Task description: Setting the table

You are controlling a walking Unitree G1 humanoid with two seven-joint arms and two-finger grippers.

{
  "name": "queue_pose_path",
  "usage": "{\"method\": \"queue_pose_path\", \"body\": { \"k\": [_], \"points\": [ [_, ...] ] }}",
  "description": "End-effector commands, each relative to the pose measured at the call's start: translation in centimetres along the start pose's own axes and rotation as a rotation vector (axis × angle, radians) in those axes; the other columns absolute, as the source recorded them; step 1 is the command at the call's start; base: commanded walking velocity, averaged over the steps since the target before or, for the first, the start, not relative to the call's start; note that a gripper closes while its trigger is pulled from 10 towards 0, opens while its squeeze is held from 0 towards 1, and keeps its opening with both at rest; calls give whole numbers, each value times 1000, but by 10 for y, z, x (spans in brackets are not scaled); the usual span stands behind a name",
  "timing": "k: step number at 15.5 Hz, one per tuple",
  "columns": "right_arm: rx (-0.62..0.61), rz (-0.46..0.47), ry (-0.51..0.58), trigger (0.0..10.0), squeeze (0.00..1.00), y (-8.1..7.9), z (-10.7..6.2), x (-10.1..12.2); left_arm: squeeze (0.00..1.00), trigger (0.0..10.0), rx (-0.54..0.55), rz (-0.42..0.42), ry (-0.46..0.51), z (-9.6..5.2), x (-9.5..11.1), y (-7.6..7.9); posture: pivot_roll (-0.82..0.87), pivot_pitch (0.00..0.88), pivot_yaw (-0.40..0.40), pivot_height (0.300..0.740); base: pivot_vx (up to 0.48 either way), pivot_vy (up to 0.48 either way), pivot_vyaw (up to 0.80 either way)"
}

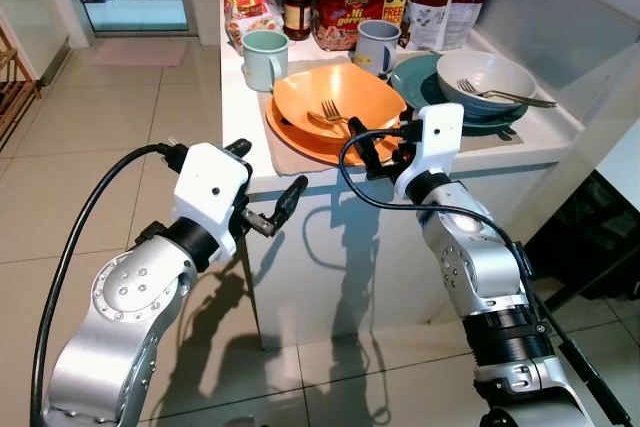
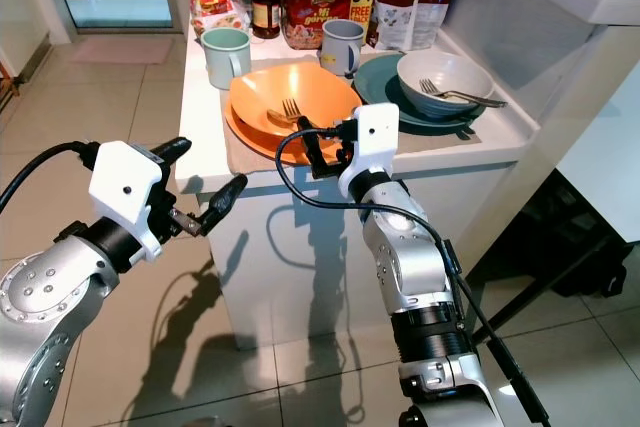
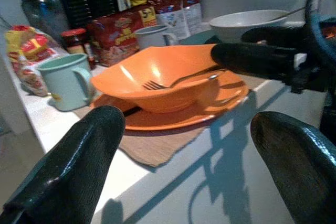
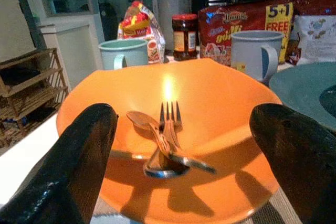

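Right gripper (image 4: pixel 173 145) has its fingers spread wide and empty, aimed straight at the fork and spoon (image 4: pixel 167 142) lying in the orange bowl (image 1: pixel 335 97) just ahead — handles pointing back at it. Left gripper (image 1: pixel 268 212), also spread, hangs in front of the counter edge (image 1: pixel 300 179) — farther off.

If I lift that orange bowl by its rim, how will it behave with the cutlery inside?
The orange bowl looks like thin plastic, so probably light and slightly flexible. Its glossy surface may slip between the right gripper fingers. The fork and spoon lie loose inside and would likely slide or rattle if it tilts.
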State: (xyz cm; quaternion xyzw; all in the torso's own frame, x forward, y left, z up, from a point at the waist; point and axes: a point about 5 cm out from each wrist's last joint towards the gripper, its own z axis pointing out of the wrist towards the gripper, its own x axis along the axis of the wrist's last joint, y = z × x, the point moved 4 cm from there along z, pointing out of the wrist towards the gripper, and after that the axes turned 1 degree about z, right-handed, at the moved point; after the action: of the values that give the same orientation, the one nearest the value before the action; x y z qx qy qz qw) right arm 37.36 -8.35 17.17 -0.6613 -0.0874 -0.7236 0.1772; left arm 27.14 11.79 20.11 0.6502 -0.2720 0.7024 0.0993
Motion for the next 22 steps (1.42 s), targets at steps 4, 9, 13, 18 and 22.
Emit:
{"method": "queue_pose_path", "body": {
  "k": [4,9,13,18,22],
  "points": [
    [67,4,6,4902,0,-8,2,-4,0,10000,-70,-10,4,-5,3,12,131,0,-53,740,0,0,0],
    [84,-3,-5,0,0,-10,3,-10,0,10000,-75,-10,4,-6,4,15,134,0,-57,740,0,0,0],
    [73,-4,-5,0,0,-7,3,-10,0,10000,-82,-9,4,-5,4,16,130,0,-52,740,0,0,0],
    [67,-4,4,0,0,-5,5,-8,0,10000,-88,-11,7,-4,5,17,127,4,-48,740,0,0,0],
    [53,-13,14,78,0,-2,7,-6,0,10000,-87,-8,4,-4,5,16,131,10,-47,740,0,0,0]
  ]
}}
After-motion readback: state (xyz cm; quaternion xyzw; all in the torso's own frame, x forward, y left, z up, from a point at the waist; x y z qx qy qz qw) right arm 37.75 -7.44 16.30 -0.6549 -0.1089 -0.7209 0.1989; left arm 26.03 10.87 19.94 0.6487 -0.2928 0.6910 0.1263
